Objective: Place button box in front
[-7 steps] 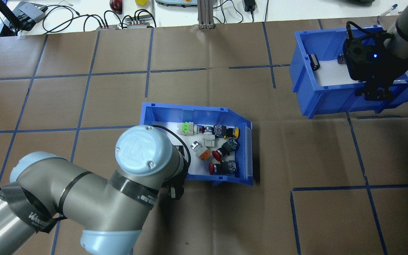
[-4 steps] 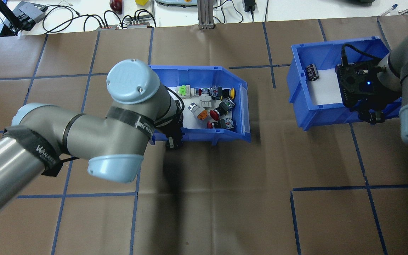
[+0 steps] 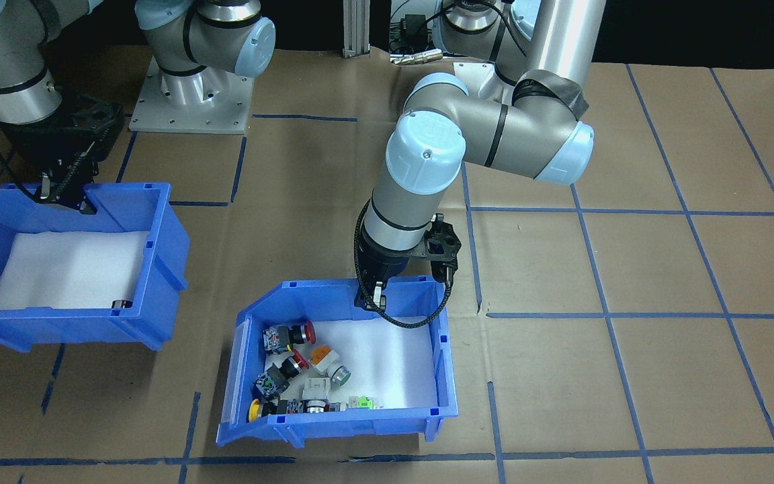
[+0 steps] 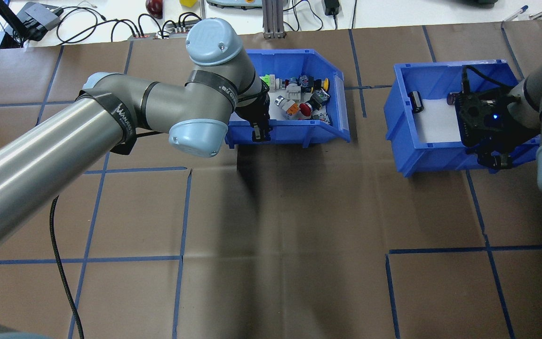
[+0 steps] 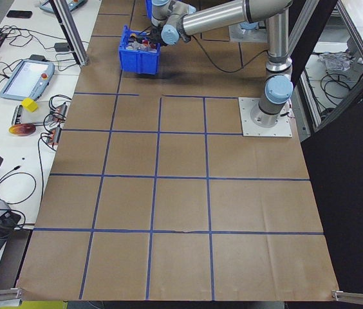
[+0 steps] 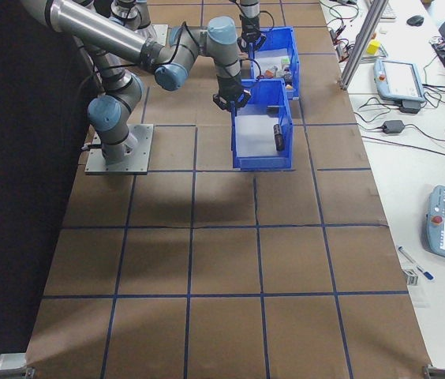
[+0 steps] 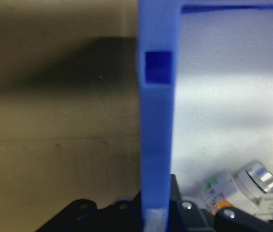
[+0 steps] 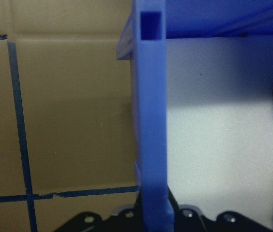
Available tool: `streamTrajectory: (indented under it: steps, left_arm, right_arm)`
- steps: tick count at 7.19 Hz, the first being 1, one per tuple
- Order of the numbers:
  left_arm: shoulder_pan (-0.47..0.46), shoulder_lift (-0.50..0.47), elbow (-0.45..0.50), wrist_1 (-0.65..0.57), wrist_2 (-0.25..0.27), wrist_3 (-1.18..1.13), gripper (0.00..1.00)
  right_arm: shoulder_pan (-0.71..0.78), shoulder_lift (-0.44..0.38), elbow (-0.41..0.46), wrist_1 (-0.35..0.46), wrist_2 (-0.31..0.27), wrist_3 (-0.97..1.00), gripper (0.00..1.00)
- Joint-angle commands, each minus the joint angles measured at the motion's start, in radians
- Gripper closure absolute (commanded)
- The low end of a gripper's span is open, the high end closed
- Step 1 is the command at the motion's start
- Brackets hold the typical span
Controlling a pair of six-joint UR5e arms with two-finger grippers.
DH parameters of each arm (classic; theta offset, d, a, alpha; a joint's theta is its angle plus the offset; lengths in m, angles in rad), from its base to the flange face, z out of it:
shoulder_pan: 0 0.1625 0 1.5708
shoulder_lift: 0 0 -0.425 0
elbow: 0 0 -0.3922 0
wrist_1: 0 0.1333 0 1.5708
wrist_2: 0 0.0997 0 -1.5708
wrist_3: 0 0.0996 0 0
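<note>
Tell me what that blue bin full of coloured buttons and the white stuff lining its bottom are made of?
The blue button bin looks like moulded plastic: uniform colour, slight sheen, thin stiff walls with moulded notches. The white lining looks like soft matte foam, though it could be another padding sheet.

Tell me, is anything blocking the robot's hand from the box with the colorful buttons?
No. The left gripper already grips the near wall of the button box, so nothing sits between them.

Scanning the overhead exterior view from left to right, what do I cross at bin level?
Left arm → left gripper on the wall of the button box → bare brown table → second blue bin → right gripper.
</note>
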Motion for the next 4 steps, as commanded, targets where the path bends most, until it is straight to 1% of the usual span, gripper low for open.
streamTrajectory:
  steps: [1,3,4]
  left_arm:
    - [0.004,-0.031,0.026,0.002,-0.009,0.005,0.98]
    - [0.016,-0.064,0.028,0.005,-0.011,0.019,0.97]
    - [0.018,-0.071,0.044,0.007,-0.011,0.028,0.96]
  right_arm:
    - [-0.006,0.001,0.013,-0.001,0.002,-0.01,0.92]
    - [-0.006,0.004,0.011,-0.003,-0.004,-0.022,0.92]
    - [-0.006,0.009,0.011,-0.003,-0.007,-0.034,0.92]
